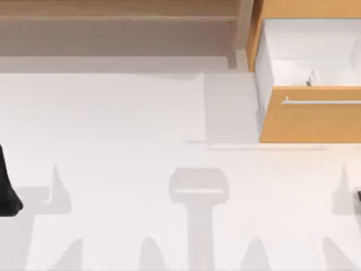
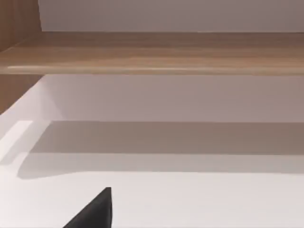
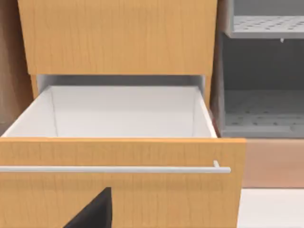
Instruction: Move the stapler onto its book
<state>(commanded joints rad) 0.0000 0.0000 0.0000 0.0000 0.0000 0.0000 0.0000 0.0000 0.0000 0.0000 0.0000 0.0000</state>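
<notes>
One stapler point(image 1: 309, 81) lying inside one open drawer point(image 1: 310, 113) at tabletop point(image 1: 124, 130) right, two hands parked apart: left hand point(image 1: 8, 195) at left edge, right hand point(image 1: 358, 196) at right edge, grip states unclear.

The left arm point(image 1: 8, 189) sat at nine o'clock in the top view, a dark mass at the frame's edge. The right arm point(image 1: 359, 196) sat at three o'clock, barely a sliver. Each wrist view caught one dark finger tip point(image 2: 95, 211) point(image 3: 95, 211).
</notes>
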